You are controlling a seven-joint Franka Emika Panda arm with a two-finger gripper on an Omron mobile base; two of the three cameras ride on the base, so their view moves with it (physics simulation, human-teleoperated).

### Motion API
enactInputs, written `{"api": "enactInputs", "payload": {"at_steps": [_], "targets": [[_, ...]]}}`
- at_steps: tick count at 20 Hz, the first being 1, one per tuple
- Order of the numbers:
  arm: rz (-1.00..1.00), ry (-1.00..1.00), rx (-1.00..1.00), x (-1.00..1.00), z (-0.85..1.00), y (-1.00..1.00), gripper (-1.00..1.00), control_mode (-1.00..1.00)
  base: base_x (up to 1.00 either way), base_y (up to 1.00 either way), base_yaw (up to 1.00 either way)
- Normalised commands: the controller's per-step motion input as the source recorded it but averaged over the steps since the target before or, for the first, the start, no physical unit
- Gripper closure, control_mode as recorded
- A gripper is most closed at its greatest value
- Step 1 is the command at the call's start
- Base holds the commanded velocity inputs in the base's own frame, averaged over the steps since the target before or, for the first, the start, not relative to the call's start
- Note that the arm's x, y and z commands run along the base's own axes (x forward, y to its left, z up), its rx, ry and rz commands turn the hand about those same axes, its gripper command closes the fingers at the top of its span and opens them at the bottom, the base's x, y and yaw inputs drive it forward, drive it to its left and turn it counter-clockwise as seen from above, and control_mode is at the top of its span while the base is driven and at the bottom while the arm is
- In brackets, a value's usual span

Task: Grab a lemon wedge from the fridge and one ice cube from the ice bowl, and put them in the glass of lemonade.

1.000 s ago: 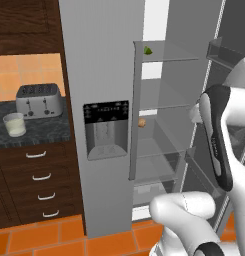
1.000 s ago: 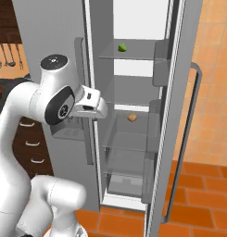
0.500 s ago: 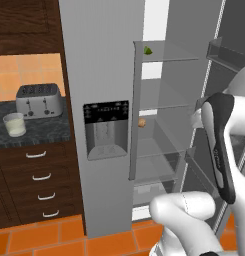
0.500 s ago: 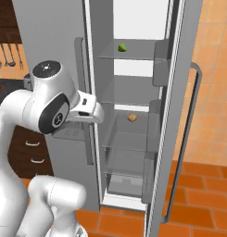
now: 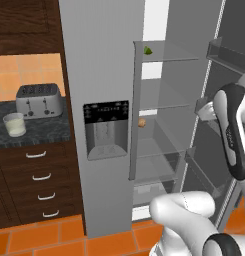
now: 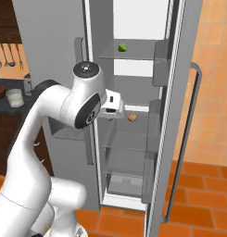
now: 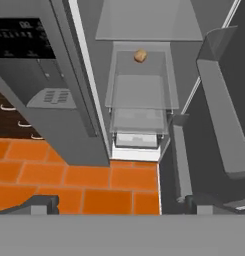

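High on the fridge's top shelf lay the lemon wedge, likely light, soft and slippery; pinching its flat sides seemed best. Jaws stood apart, empty.

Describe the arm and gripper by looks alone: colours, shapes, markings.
The arm is glossy white with rounded, tube-like links and dark grey to black bands at the joints. One joint has a round dark cap with a small light dot. The hand is a boxy white block. The gripper has two small dark grey fingertips. No cables show.
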Motion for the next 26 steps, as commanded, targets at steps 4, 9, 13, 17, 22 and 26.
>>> {"api": "enactInputs", "payload": {"at_steps": [4, 9, 13, 17, 22, 26], "targets": [[-0.1, -0.11, 0.0, -0.67, 0.0, 0.54, -1.0, -1.0, 0.0, 0.0, 0.0], [-0.23, -0.04, 0.0, -0.45, 0.0, 0.08, -1.0, -1.0, 0.0, 0.0, 0.0], [-0.25, 0.0, 0.0, -0.32, 0.0, 0.11, -1.0, -1.0, 0.0, 0.0, 0.0], [-0.2, 0.0, 0.0, -0.21, 0.0, 0.14, -1.0, -1.0, 0.0, 0.0, 0.0], [-0.03, -0.01, 0.0, -0.1, 0.0, -0.03, -1.0, 1.0, 0.07, 0.0, 0.0], [0.0, 0.0, 0.0, 0.0, 0.0, 0.0, -1.0, 1.0, 0.91, 0.0, 0.07]]}}
